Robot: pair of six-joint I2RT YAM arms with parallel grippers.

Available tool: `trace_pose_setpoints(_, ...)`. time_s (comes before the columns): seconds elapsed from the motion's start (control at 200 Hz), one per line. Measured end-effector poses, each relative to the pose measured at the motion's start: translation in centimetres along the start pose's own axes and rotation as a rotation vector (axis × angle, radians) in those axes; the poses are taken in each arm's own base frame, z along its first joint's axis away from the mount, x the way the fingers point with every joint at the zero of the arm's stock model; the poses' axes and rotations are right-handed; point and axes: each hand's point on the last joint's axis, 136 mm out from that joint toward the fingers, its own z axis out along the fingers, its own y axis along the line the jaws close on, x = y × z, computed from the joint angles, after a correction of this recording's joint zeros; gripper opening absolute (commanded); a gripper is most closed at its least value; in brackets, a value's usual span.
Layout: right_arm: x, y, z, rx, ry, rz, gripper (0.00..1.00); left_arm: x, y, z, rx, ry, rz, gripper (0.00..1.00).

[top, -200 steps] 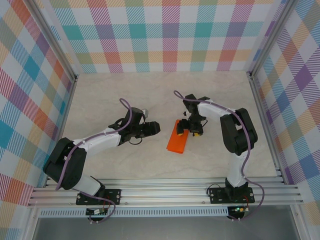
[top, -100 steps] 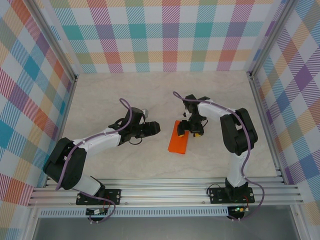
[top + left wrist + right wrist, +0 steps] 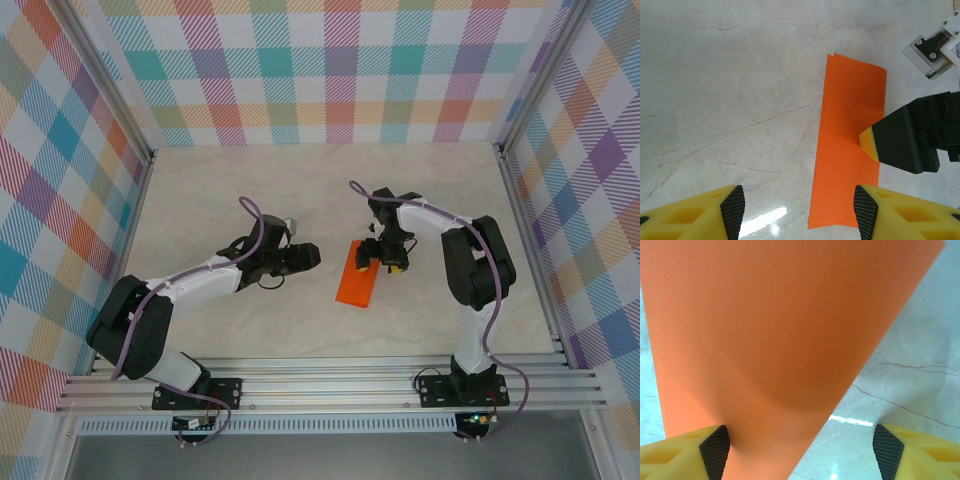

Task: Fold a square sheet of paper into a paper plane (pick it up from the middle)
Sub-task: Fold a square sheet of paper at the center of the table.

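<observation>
The orange sheet of paper (image 3: 357,277) lies flat on the table, folded into a long narrow rectangle with doubled edges (image 3: 850,140). My right gripper (image 3: 385,258) is at its far right end, jaws open wide. One yellow fingertip (image 3: 869,142) rests on the paper's edge. In the right wrist view the paper (image 3: 765,330) spreads close under the open right gripper (image 3: 800,452), next to its left pad. My left gripper (image 3: 310,256) is open just left of the sheet, a little apart from it. The paper's near end lies beyond and below the pads of this left gripper (image 3: 797,210).
The pale marble tabletop (image 3: 250,200) spreads around the sheet. Checked walls and metal frame rails (image 3: 520,200) close the sides. The aluminium base rails (image 3: 330,385) run along the near edge.
The right gripper and the paper under it have shifted a hair to the right. The left arm has not moved.
</observation>
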Motion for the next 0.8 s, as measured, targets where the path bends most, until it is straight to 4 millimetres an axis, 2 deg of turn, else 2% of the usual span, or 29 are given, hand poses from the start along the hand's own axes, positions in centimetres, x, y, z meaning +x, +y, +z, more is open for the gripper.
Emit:
trace_pose_setpoints(0.57, 0.04, 0.21, 0.20, -0.015, 0.019, 0.002, 0.78, 0.13, 0.01, 0.11, 0.002, 0.007, -0.001, 0.61)
trace_pose_setpoints(0.8, 0.09, 0.14, 0.23, -0.011, 0.023, -0.006, 0.78, 0.56, 0.03, 0.56, 0.011, 0.029, 0.001, 0.49)
